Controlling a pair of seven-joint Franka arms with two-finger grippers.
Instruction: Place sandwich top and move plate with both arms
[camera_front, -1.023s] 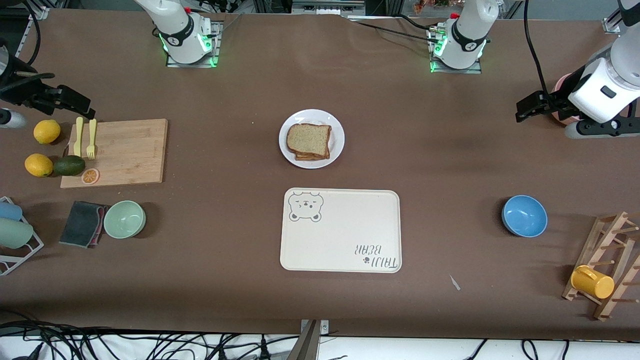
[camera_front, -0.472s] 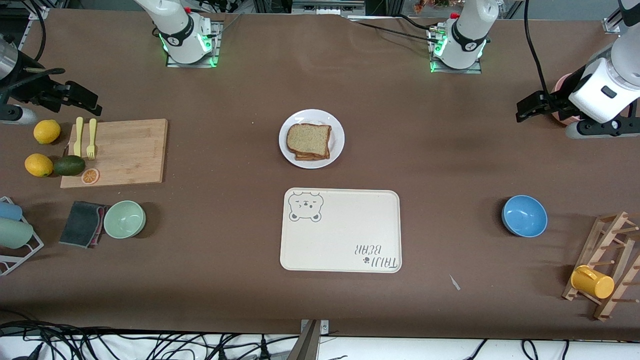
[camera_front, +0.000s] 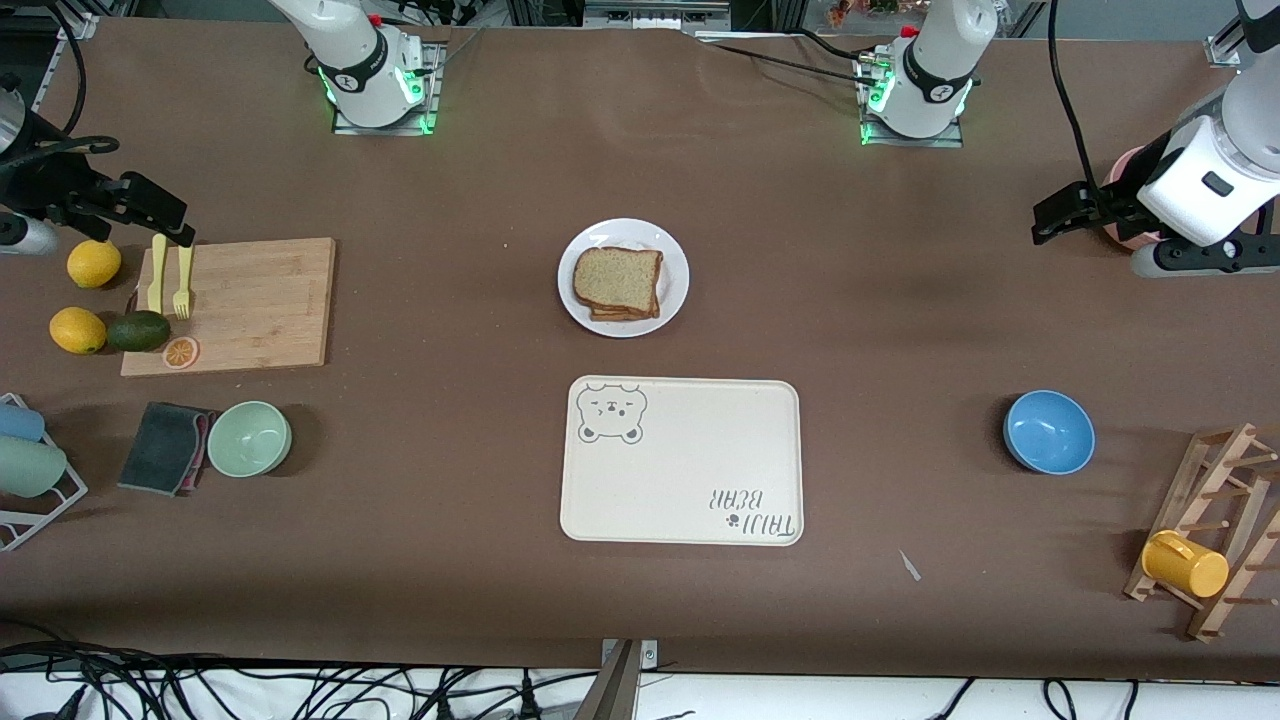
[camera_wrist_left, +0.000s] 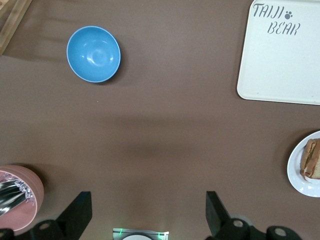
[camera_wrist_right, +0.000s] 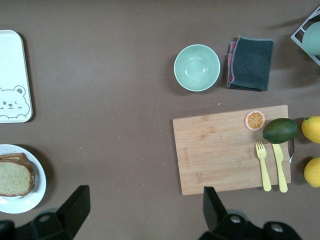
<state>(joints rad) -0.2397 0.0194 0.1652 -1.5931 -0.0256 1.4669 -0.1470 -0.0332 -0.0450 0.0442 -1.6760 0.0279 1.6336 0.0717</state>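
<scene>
Brown top (camera_front: 617, 276) already sits on the stack on the plate (camera_front: 673, 262); both pincers, left (camera_front: 1062, 214) and right (camera_front: 150, 205), wide open and empty, so next I bring each to the plate's rim.

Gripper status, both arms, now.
Left gripper: open, holding nothing, up over the table's left-arm end.
Right gripper: open, holding nothing, above the cutting board's edge.

"TAIJI BEAR" with a paw mark is printed on the tray (camera_front: 690, 460), upside down in the front view, upright at the left wrist view's upper right.
</scene>
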